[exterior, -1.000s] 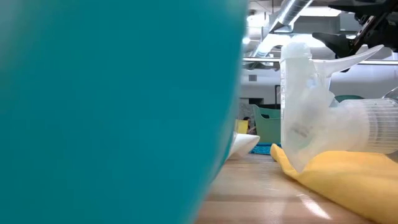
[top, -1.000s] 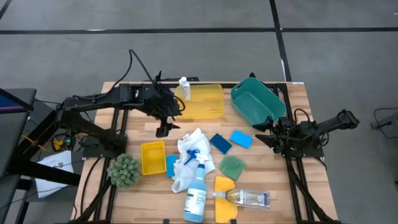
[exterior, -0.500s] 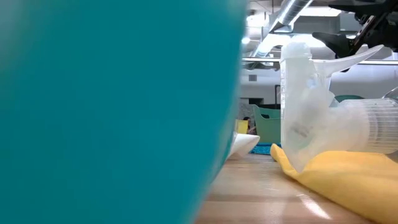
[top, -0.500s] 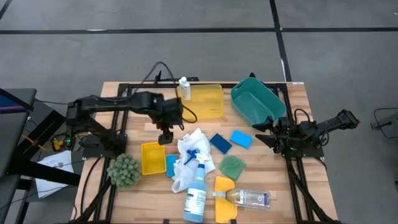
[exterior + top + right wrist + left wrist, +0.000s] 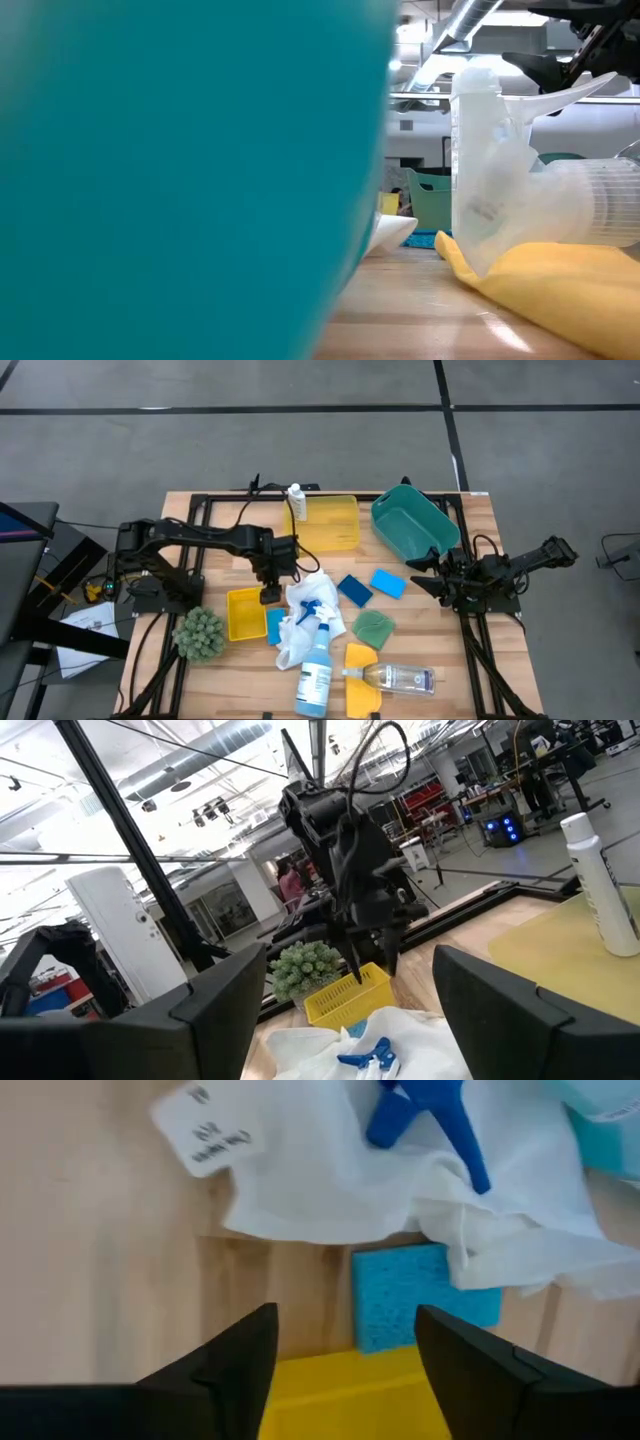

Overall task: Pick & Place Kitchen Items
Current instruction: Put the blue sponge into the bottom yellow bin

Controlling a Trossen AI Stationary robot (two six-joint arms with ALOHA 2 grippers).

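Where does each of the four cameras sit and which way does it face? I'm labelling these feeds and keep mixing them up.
High view: overhead, looking straight down at the table; shows both arms.
Low view: at tabletop height, looking level past the clear bottle; a dark arm part shows at the top.
Left wrist view: on the left arm, facing down at the white cloth; its open fingers show.
Right wrist view: on the right arm, facing across the table at the left gripper; its own fingers show.
Shared: high and left wrist views both show the white cloth.

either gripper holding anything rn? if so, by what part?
Nothing held. Left gripper hovers open over the small yellow tray beside the white cloth; right gripper waits open by the teal bin.
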